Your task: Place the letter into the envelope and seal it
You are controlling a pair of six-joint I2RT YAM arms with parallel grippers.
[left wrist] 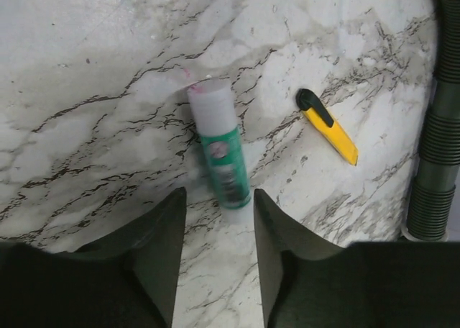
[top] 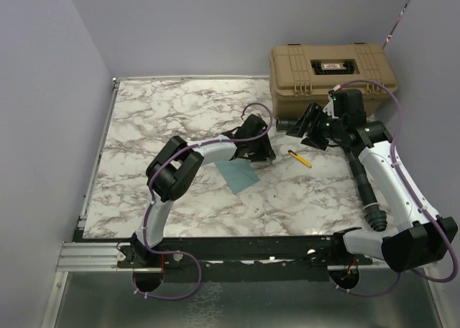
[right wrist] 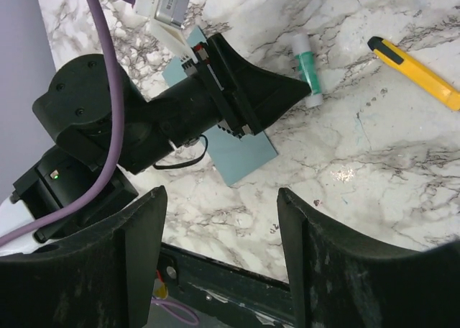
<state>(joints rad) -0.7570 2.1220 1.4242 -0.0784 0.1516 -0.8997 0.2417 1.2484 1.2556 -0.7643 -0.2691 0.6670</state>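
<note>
A flat, muted teal-blue paper envelope (top: 239,177) lies face-down-or-up (which one cannot be told) near the middle of the white, grey-veined marble bench (top: 158,112). It looks plain, smooth and uncreased. Its far part is hidden under the left arm's wrist, so the flap cannot be made out. It sits skewed to the bench edges: the long axis runs on a diagonal from far-left to near-right, and one corner points toward the near edge. The left gripper (left wrist: 218,195) hovers low just beyond the envelope's right side. Its jaws stand apart, a little wider than the base of a green glue stick with a white cap (left wrist: 221,155) that lies on the marble between the fingertips, cap pointing away from them. Nothing is clamped. A yellow utility knife with a black end (left wrist: 328,126) rests just to the right of the stick, apart from it. The right gripper (right wrist: 219,193) hangs above the bench to the right of the envelope, jaws wide and empty. A tan hard plastic case (top: 332,69) sits at the far right corner.
</note>
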